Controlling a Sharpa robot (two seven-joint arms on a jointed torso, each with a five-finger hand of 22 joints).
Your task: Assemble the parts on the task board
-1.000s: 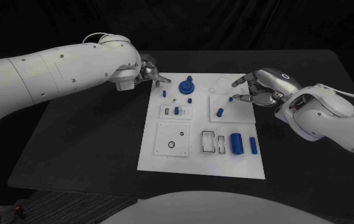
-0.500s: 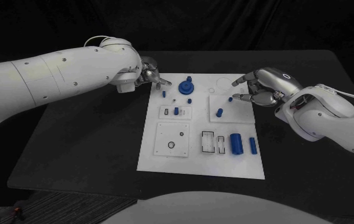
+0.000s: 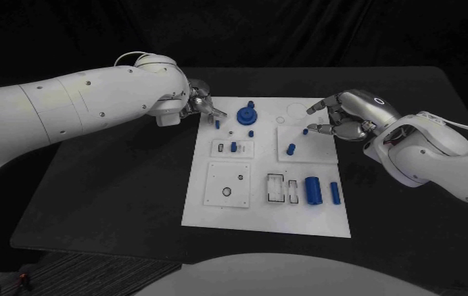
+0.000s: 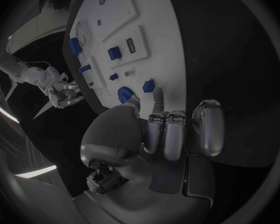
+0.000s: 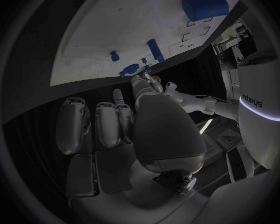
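The board point(image 3: 265, 223) lies mid-tabletop point(image 3: 117, 194), with blue parts point(image 3: 313, 189) spread over it. From the head, the left hand point(image 3: 200, 101) sits at the board's far left corner, largely hidden by its arm; its wrist view shows curled, empty fingers point(image 4: 167, 134) beside the disc point(image 4: 125, 94). The right hand point(image 3: 340, 119), at the far right edge, hovers empty above the board.

Left hand point(image 4: 171, 129) fingers curled, seemingly empty, over task board point(image 4: 155, 35)

The board point(image 3: 322, 218) looks like matt white plastic (its blue parts point(image 3: 313, 190) smooth plastic too); fingers point(image 4: 175, 134) gleam like metal; bench point(image 3: 117, 188) matt black.
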